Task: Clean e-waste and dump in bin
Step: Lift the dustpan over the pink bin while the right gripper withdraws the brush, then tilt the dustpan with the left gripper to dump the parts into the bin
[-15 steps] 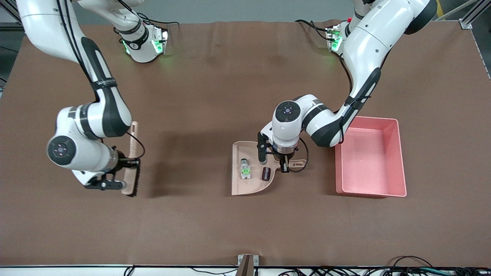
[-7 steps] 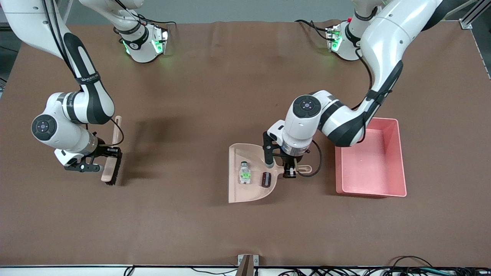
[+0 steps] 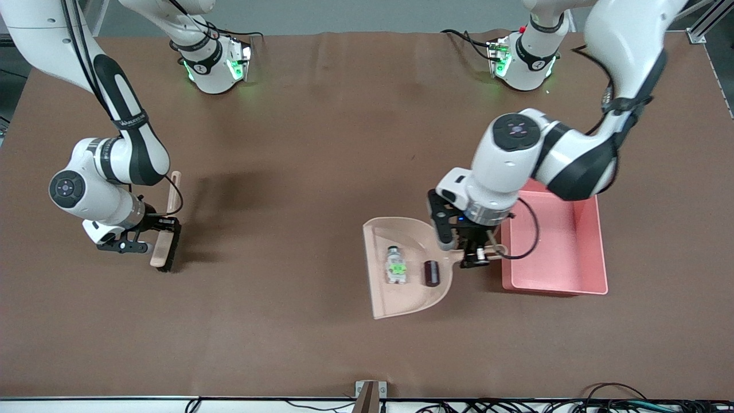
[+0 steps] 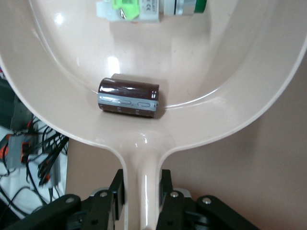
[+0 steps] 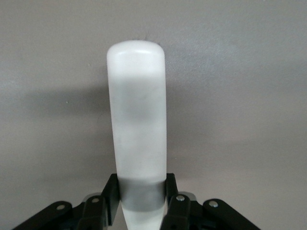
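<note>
My left gripper (image 3: 469, 252) is shut on the handle of the beige dustpan (image 3: 401, 298) and holds it up beside the pink bin (image 3: 596, 241). In the pan lie the white-grey component with green marks (image 3: 396, 267) and the dark brown block (image 3: 431, 272). The left wrist view shows the block (image 4: 128, 97), the component (image 4: 148, 7) and the pan handle (image 4: 144, 191) between my fingers. My right gripper (image 3: 150, 244) is shut on the beige brush (image 3: 166, 241) near the right arm's end of the table; the right wrist view shows its handle (image 5: 137, 120).
The brown table cover (image 3: 298, 160) spreads under everything. A small metal bracket (image 3: 370, 393) sits at the table edge nearest the front camera. The arm bases (image 3: 215, 63) stand along the edge farthest from the front camera.
My left gripper has lifted the dustpan with both pieces and carried it toward the pink bin. My right gripper with the brush moved toward the right arm's end, then held still.
</note>
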You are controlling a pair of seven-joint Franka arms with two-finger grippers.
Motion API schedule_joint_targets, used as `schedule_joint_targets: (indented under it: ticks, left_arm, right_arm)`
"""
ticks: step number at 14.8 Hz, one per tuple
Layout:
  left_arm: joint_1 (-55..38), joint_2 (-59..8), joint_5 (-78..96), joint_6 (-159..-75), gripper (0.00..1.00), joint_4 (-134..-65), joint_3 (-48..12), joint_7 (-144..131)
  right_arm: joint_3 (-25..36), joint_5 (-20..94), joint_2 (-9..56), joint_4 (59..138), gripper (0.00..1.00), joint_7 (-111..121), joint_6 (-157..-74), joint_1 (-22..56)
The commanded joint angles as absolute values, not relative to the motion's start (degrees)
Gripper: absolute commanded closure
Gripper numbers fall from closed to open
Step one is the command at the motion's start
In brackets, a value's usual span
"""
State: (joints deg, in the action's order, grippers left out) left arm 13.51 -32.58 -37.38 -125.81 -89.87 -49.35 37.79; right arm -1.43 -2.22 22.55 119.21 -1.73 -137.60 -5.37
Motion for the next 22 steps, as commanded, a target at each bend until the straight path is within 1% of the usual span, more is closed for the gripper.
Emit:
schedule_joint_targets:
  ticks: [1,2,3,4,5,8,10,14,15,16,18,20,22]
  left_arm:
    - [24.84,-30.67,-36.56,-121.75,0.98,-92.72,-58.50,43.74]
    - [27.83,-30.67,-36.56,-119.73,0.98,-92.72,-60.36,46.47]
    - [30.73,-30.59,-36.56,-117.97,0.98,-92.72,-62.21,48.76]
    - [34.15,-30.67,-36.56,-116.56,0.98,-92.72,-64.14,51.04]
    - [36.89,-30.59,-36.56,-115.93,0.98,-92.81,-65.29,53.33]
    - [42.35,-30.67,-36.65,-114.70,0.98,-93.25,-66.36,58.17]
    - [45.34,-30.76,-36.74,-114.70,0.98,-94.04,-66.10,62.91]
    - [53.16,-31.29,-37.53,-115.14,0.98,-96.68,-66.09,72.31]
    - [54.48,-30.85,-37.70,-115.14,0.98,-97.11,-66.09,74.94]
    - [54.93,-30.41,-38.66,-114.88,0.98,-97.29,-66.09,76.97]
    - [58.42,-29.79,-41.30,-114.87,0.98,-98.95,-65.92,79.10]
    - [61.78,-29.53,-45.06,-115.14,0.98,-101.07,-66.09,79.10]
    - [62.84,-29.36,-49.11,-114.79,0.99,-102.30,-65.92,78.23]
  right_arm:
    - [-2.37,-3.25,22.67,119.18,0.55,-1.67,-138.16,-6.42]
    - [-2.37,-3.16,22.68,118.57,0.37,-1.76,-137.82,-6.24]
    - [-2.46,-3.16,22.68,117.87,0.35,-1.76,-137.46,-6.07]
    - [-2.55,-3.16,22.59,116.03,0.23,-1.58,-137.03,-5.98]
    - [-2.55,-3.16,22.59,113.49,0.00,-1.58,-135.72,-5.80]
    - [-2.81,-3.16,21.02,105.23,0.00,-2.28,-124.93,-4.67]
    - [-2.81,-3.16,17.42,101.35,0.00,-2.11,-118.33,-4.48]
    - [-2.99,-2.37,6.97,100.64,0.00,-1.15,-111.47,-4.57]
    - [-2.99,-2.20,5.29,100.03,0.00,-0.45,-109.62,-4.48]
    - [-3.08,-2.20,4.93,97.24,0.00,-0.53,-108.90,-4.22]
    - [-3.16,-2.29,5.18,90.21,0.00,-0.35,-104.27,-3.43]
    - [-3.34,-2.81,5.01,86.85,0.00,-0.09,-97.77,-3.34]
    - [-3.34,-2.81,5.01,83.51,0.00,-0.26,-93.88,-3.25]
